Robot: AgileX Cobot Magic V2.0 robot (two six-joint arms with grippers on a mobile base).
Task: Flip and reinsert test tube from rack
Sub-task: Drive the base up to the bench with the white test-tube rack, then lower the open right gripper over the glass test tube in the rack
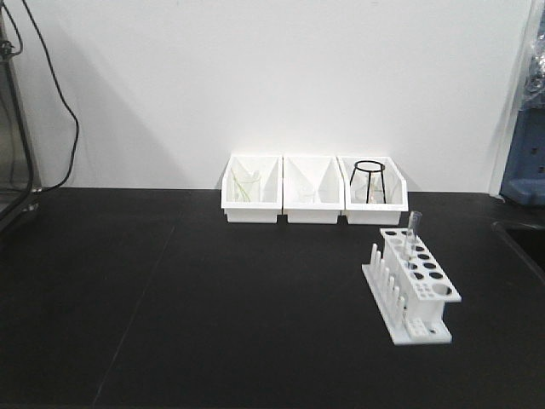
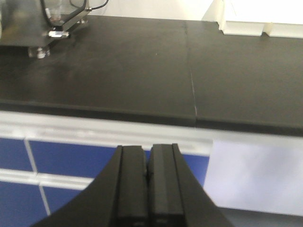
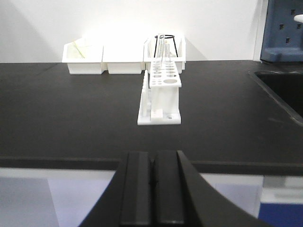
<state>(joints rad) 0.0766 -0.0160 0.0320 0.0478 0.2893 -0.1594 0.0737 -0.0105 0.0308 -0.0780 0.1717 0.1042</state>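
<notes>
My left jaws are pressed together on nothing, low over the bench [image 2: 118, 71] edge. Right of centre in the front view, the test tube [image 1: 413, 230] stands in the rack [image 1: 415, 281], near its far end, apparently untouched. My right jaws are likewise closed and empty. Lifting, flipping and reinserting all seem left to do.

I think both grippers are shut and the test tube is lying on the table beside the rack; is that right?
Not quite: the test tube stands upright in a hole of the rack, as the front view shows. The left gripper and right gripper are indeed shut.
</notes>
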